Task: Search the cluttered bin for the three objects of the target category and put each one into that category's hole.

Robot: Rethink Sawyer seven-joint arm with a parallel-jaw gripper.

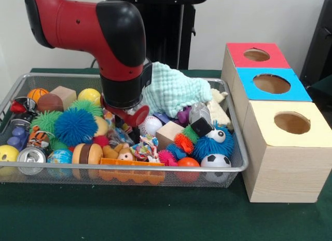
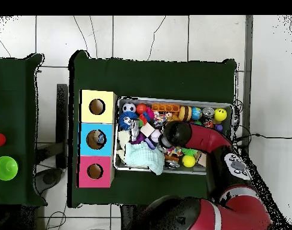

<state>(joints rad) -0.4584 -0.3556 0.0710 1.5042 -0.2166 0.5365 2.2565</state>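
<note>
The wire-mesh bin (image 1: 236,147) brims with clutter: several spiky rubber balls, blue, green, orange and pink; two plain wooden blocks (image 1: 169,133); one soccer ball (image 1: 215,160) at the bin's front right corner; one shiny can (image 1: 31,157) at its front left. A knitted mint cloth (image 1: 174,90) slumps against the back rim. Three holed wooden boxes stand beside the bin: red (image 1: 257,55), blue (image 1: 271,84), yellow (image 1: 292,122). The gripper (image 1: 127,112) is sunk mid-bin; whether it is wide or narrow I cannot tell.
</note>
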